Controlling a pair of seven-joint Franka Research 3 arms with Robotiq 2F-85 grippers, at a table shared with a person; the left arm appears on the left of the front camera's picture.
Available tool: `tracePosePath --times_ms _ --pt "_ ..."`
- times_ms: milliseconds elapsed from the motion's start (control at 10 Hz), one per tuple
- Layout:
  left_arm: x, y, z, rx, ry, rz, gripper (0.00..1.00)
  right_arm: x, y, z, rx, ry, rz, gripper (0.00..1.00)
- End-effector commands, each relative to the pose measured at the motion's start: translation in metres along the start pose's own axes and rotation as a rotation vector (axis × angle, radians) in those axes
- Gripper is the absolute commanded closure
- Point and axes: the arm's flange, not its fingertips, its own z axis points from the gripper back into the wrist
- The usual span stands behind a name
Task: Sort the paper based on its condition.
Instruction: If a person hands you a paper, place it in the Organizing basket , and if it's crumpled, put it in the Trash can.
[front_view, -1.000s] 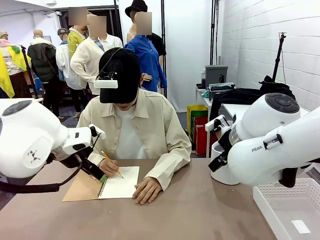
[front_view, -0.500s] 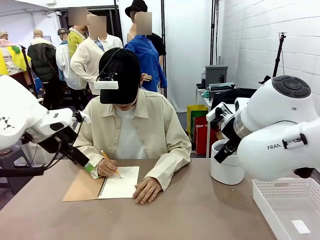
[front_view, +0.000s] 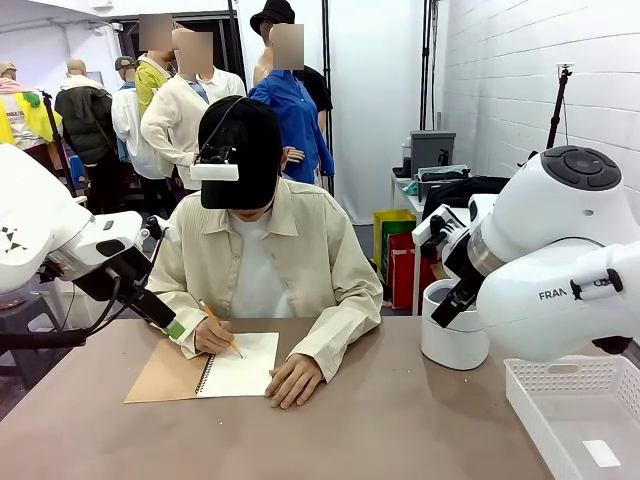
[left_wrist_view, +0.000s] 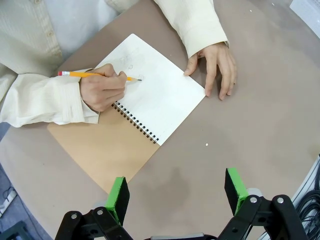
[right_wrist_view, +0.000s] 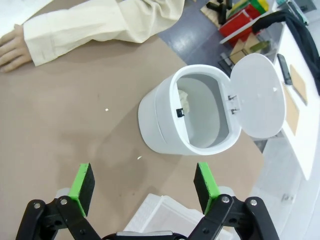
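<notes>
A person at the far side writes with a pencil (left_wrist_view: 95, 75) on the white page (left_wrist_view: 160, 95) of an open spiral notebook (front_view: 215, 370) with a brown cover. My left gripper (left_wrist_view: 176, 192) hovers open above the table, nearer to me than the notebook, with nothing between its green pads (left_wrist_view: 118, 192); in the front view the left gripper (front_view: 176, 328) hangs beside the person's writing hand. My right gripper (right_wrist_view: 144, 187) is open and empty above the table near a white bin (right_wrist_view: 195, 112). A crumpled white piece (right_wrist_view: 184, 101) lies inside the bin. A small flat white sheet (front_view: 602, 453) lies in the basket.
The bin's lid (right_wrist_view: 257, 95) stands swung open. A white mesh basket (front_view: 575, 410) sits at the near right corner, and its rim (right_wrist_view: 165, 215) shows under my right gripper. The person's other hand (left_wrist_view: 216, 65) rests flat beside the notebook. My right arm (front_view: 560, 270) looms over the table's right side.
My left arm has lifted slightly and its gripper now hangs beside the person's writing hand in the front view. My right arm has lifted slightly. The person keeps writing.
</notes>
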Motion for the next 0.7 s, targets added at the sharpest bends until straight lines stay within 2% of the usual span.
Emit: tracePosePath --times_ms 0,100,200,300,400,500,600 --pt "-0.002 0.001 -0.001 -0.012 -0.002 0.014 0.0 0.001 0.0 -0.003 0.001 -0.02 -0.005 0.0" --pt "-0.002 0.001 -0.001 -0.012 -0.002 0.014 0.0 0.0 0.0 0.0 0.0 0.0 0.0 0.0" --pt "0.0 0.0 0.0 0.001 0.001 0.0 0.0 0.007 0.009 0.001 0.126 -0.023 -0.013 0.0" --pt "0.002 -0.003 0.009 -0.056 0.005 -0.026 0.0 0.015 0.012 0.007 0.264 -0.041 -0.035 0.0" --pt "0.003 -0.003 0.021 -0.098 0.027 -0.051 0.0 0.024 0.012 0.012 0.339 -0.044 -0.043 0.0" --pt "0.005 -0.002 0.034 -0.121 0.031 -0.062 0.0 0.032 0.016 0.016 0.384 -0.029 -0.035 0.0" --pt "0.008 -0.003 0.049 -0.124 0.014 -0.073 0.0 0.041 0.021 0.022 0.376 -0.017 -0.039 0.0"
